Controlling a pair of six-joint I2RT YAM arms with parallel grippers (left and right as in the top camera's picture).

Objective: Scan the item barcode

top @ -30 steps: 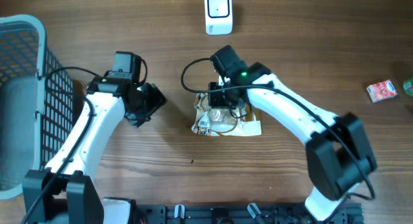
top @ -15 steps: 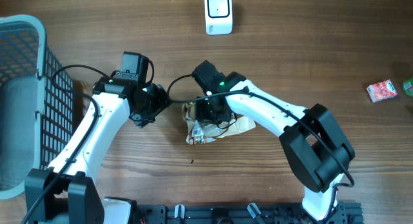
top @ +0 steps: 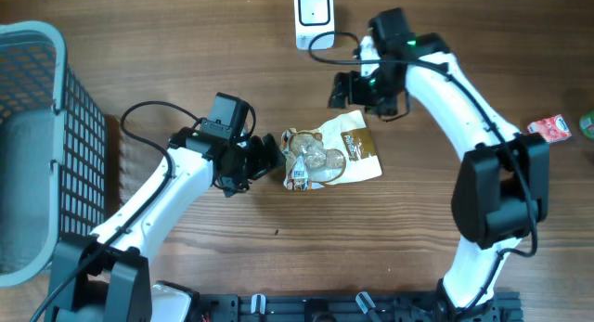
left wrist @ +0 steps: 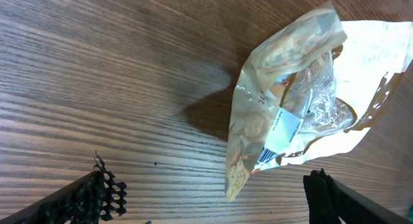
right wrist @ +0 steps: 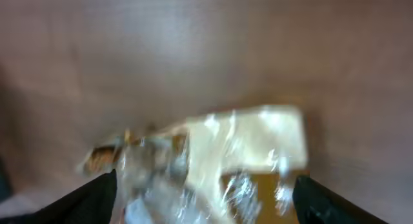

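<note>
Lying flat near the middle of the table, the snack bag points its clear, crumpled end at the left gripper and its printed brown-and-white end to the right. A white sticker label sits on the clear part; its print is too small to read. The left gripper is just beside the bag's left edge. In the left wrist view its fingers stand wide apart, and the bag's lower tip lies in the gap without touching either one.

The right gripper hangs off the bag's upper right corner, between it and the white scanner at the table's far edge. The right wrist view is blurred, but its two dark fingers clearly spread wide, with nothing between them and the bag below.

Bare wood runs along the bag's near side and out to the right. There a red packet lies well apart, near the table edge. The grey basket fills the left edge, right beside the left arm's elbow.
</note>
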